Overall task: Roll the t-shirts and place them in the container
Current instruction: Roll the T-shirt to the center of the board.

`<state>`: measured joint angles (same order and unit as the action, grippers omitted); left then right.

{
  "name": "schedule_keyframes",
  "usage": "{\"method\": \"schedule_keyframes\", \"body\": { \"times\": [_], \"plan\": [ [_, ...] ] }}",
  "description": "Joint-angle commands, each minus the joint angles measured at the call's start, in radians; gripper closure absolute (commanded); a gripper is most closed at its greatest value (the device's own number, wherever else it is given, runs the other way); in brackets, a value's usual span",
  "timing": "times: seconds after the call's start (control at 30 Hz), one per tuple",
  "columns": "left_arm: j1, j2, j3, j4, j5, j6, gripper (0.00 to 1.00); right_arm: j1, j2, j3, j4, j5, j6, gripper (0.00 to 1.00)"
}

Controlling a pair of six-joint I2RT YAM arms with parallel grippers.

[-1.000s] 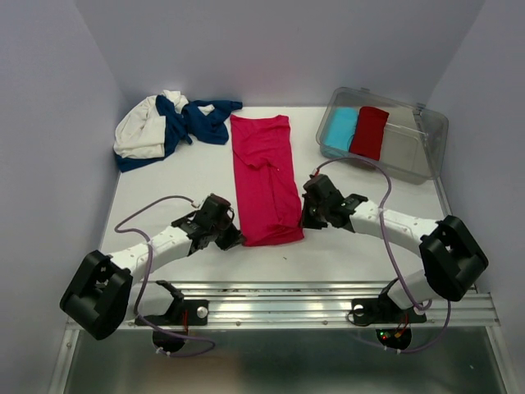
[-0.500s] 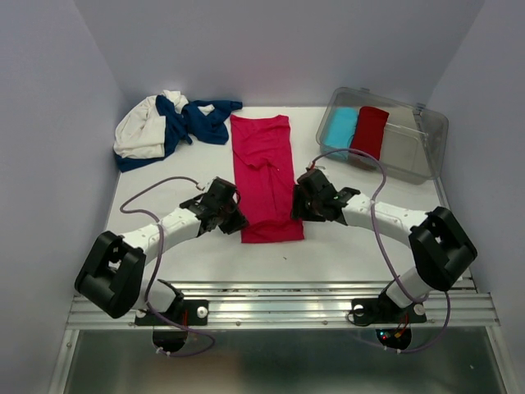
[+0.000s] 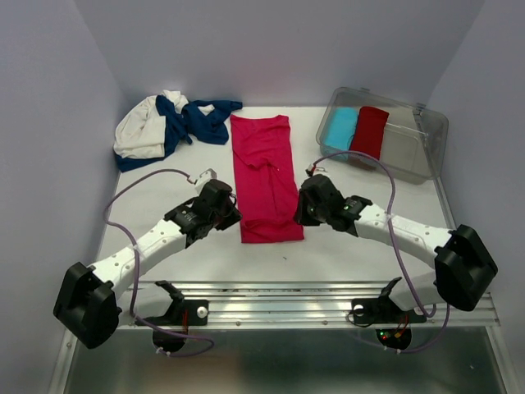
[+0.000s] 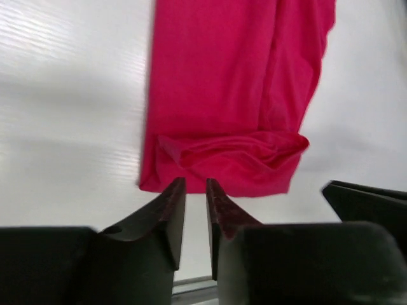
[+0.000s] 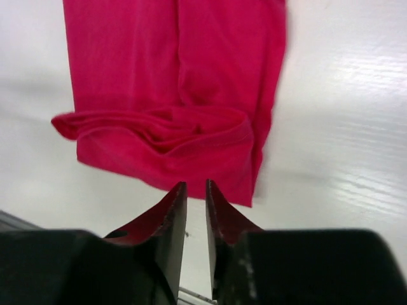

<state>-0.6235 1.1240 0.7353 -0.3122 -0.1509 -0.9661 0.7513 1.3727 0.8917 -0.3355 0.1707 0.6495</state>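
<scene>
Pink tee (image 3: 264, 176): flat, near end folded over once.
Your left gripper (image 4: 195, 202): beside the tee's near-left corner, fingers slightly apart, pinching nothing.
Your right gripper (image 5: 196, 202): near-right corner, same deal.

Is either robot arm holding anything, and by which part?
Nothing: the left fingers and right fingers stand empty beside the rolled near end of the bright pink-red fabric t-shirt.

White table (image 3: 271, 258): pink-red t-shirt (image 3: 262, 172) centre, navy-and-cream tee heap (image 3: 168, 125) far left, clear bin (image 3: 410, 152) far right.
</scene>
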Motion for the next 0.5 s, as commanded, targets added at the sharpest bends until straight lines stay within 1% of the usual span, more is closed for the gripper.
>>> {"method": "schedule_keyframes", "body": {
  "times": [0.0,0.03,0.07,0.1,0.13,0.27,0.47],
  "plan": [
    [-0.067,0.003,-0.023,0.056,0.063,0.027,0.78,0.052,0.031,-0.011,0.029,-0.081,0.002,0.8],
    [-0.074,0.01,-0.031,0.074,0.085,0.027,0.86,0.052,0.04,-0.011,0.042,-0.094,0.006,0.87],
    [-0.087,0.022,-0.039,0.115,0.103,0.029,0.9,0.063,0.049,-0.01,0.047,-0.106,0.007,0.9],
    [-0.087,0.029,-0.054,0.134,0.137,0.032,0.98,0.063,0.071,-0.004,0.047,-0.097,0.01,0.92],
    [-0.087,0.037,-0.06,0.151,0.146,0.043,1.0,0.063,0.081,0.004,0.036,-0.085,0.019,0.95],
    [-0.087,0.114,-0.044,0.185,0.185,0.081,1.0,0.063,0.144,0.044,0.02,-0.065,0.003,0.96],
    [-0.084,0.264,0.051,0.174,0.189,0.147,1.0,0.063,0.232,0.104,0.006,-0.019,-0.021,0.96]
  ]
}}
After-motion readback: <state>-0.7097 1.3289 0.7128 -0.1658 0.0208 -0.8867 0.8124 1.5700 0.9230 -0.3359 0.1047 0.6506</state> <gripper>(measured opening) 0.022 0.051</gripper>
